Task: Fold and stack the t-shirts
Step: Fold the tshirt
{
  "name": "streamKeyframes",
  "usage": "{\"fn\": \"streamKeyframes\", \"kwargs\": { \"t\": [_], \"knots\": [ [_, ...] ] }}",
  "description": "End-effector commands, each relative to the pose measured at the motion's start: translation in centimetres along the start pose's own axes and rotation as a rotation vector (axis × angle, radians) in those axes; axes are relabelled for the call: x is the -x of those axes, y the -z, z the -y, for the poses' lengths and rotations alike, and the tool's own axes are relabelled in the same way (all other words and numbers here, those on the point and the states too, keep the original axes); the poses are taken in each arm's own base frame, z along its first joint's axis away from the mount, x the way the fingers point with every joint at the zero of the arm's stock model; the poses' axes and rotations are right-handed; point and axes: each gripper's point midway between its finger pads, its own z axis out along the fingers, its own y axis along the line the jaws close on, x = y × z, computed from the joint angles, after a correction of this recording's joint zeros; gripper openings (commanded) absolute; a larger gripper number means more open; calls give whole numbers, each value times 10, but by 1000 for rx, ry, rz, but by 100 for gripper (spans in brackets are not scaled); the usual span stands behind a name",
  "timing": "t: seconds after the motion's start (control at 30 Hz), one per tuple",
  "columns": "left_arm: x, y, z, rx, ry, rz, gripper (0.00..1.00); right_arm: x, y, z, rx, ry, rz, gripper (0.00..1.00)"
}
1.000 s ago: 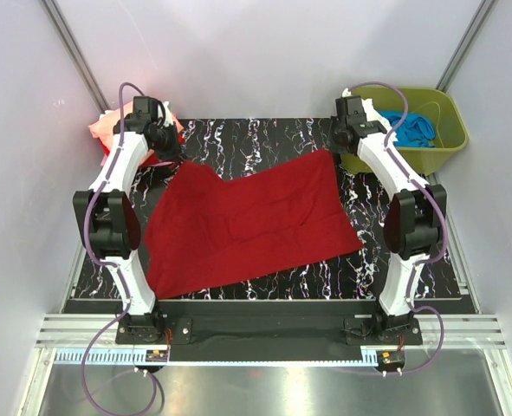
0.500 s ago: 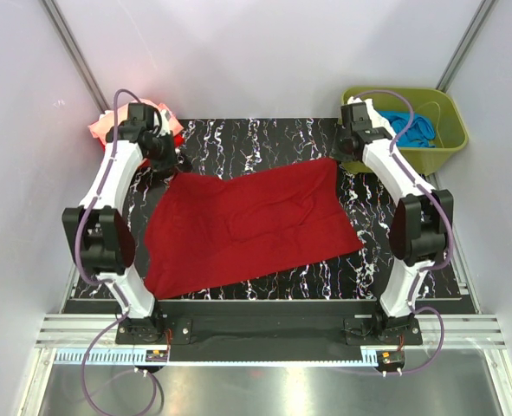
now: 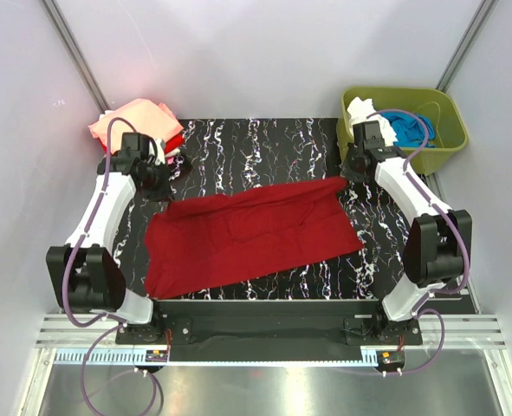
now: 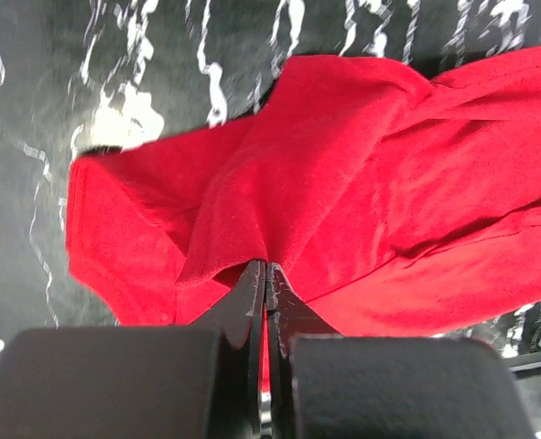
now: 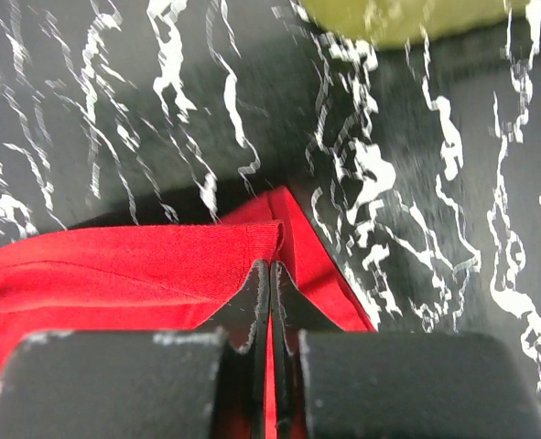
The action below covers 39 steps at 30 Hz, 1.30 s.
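On the black marbled counter [image 3: 264,139], beside the olive-green tub [image 3: 450,130], a dark red t-shirt [image 3: 247,238] lies spread wide. Its edge on the tub's side is raised at both ends. The left hand [image 3: 171,195] is clenched on the corner of that edge farthest from the tub. The right hand [image 3: 344,178] is clenched on the corner just in front of the tub. In each wrist view the fingers [image 4: 250,293] are pressed together with a pinch of red cloth caught between them.

A second ago that edge was already raised, level with the tub. Both hands have since drawn it away from the tub, toward the arm bases, so the cloth now shows as a narrower band. This looks like a first fold under way and not yet laid down.

A pile of salmon-pink and red t-shirts [image 3: 139,121] sits across the counter from the tub, and a blue t-shirt [image 3: 411,130] lies inside it.
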Motion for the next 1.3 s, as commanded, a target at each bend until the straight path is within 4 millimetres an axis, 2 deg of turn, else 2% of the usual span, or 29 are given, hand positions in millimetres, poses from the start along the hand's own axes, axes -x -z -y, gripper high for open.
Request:
{"fn": "streamKeyframes", "kwargs": {
  "t": [0.0, 0.13, 0.37, 0.67, 0.87, 1.13, 1.23, 1.27],
  "knots": [
    [4, 17, -5, 42, -16, 85, 0, 9, 20, 0, 31, -29, 60, 0],
    [-2, 31, -15, 108, 14, 123, 0, -5, 18, 5, 28, -27, 36, 0],
    [-3, 56, -30, 206, 44, 181, 0, -8, 19, 4, 38, -19, 25, 0],
    [-23, 64, -39, 240, 53, 159, 0, -13, 14, 9, 8, -20, 3, 0],
    [-41, 62, -46, 266, 72, 132, 0, -18, 9, 23, -48, -37, -11, 0],
    [-74, 66, -47, 269, 121, 81, 0, -38, -1, 25, -45, -35, -78, 0],
    [-95, 65, -47, 266, 160, 40, 5, -52, -7, 34, -88, -58, -115, 7],
    [-100, 65, -43, 245, 178, 25, 9, -57, -8, 38, -114, -63, -124, 13]
  ]
}}
